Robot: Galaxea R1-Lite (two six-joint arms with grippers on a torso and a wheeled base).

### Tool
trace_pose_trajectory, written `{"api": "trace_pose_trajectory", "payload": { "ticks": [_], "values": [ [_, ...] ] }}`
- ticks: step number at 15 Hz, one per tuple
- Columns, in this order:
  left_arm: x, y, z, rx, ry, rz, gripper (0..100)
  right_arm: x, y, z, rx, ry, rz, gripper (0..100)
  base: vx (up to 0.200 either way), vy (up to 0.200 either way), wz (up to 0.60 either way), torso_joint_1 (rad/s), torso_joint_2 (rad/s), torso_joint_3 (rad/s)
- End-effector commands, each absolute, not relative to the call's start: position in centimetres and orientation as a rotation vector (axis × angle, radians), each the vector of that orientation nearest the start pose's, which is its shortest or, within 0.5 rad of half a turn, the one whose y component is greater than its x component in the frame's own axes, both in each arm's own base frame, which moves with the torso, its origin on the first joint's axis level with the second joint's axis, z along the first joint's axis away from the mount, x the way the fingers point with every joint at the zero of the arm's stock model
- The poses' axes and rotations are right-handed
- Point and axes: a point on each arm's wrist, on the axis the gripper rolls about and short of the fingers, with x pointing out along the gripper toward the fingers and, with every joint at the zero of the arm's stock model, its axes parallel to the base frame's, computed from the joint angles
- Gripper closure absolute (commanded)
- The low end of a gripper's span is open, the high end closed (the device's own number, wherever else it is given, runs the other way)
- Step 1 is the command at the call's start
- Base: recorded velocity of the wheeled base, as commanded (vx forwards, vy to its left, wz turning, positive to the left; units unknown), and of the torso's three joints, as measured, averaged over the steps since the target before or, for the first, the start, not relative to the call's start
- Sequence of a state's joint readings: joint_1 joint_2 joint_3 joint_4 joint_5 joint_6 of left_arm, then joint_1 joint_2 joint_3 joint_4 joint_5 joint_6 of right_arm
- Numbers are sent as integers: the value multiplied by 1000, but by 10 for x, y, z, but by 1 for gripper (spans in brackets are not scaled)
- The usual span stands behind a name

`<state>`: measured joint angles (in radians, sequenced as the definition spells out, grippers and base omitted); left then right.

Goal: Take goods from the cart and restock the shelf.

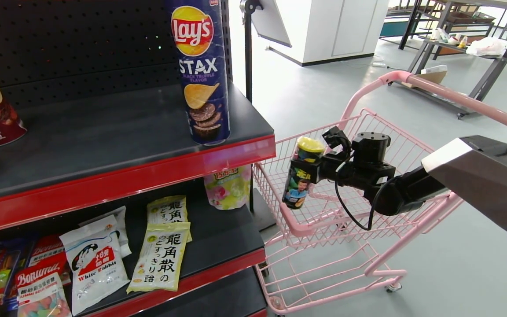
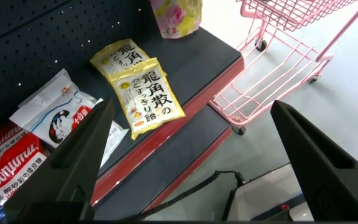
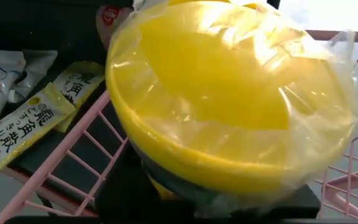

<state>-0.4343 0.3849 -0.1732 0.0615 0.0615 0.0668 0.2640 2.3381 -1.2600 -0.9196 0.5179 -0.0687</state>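
Right gripper (image 1: 311, 170) is pinching the yellow-lidded can (image 1: 299, 190), and I am holding it upright just over the cart (image 1: 299, 230) front rim. The upper shelf board (image 1: 104, 132) is lying at 10 o'clock of the can, with a tall chip tube (image 1: 203, 75) standing at its edge. Left gripper (image 2: 194, 155) is hanging spread and empty over the candy bags (image 2: 148, 96) on the lower shelf. Judgement: the pick is done; carry and placement are waiting. The board is offering room at 9 o'clock of the tube.

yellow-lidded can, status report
Right gripper shut on yellow-lidded cylindrical snack can, held over pink wire cart. Left gripper open, empty. Tall blue crisp tube standing on black upper shelf.
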Motion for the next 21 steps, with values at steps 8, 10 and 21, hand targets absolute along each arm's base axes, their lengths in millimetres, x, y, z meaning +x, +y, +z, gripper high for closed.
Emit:
{"api": "trace_pose_trajectory", "payload": {
  "ticks": [8,10,21],
  "values": [
    [10,-2,137,141,232,-333,0,298,84,245,-75,-40,508,100,0,0,0,0,0,0],
    [16,-4,141,196,248,-316,0,242,70,265,-84,36,338,100,0,0,0,0,0,0],
    [20,-6,152,276,218,-327,0,110,29,233,-139,216,191,100,0,0,0,0,0,0]
  ]
}}
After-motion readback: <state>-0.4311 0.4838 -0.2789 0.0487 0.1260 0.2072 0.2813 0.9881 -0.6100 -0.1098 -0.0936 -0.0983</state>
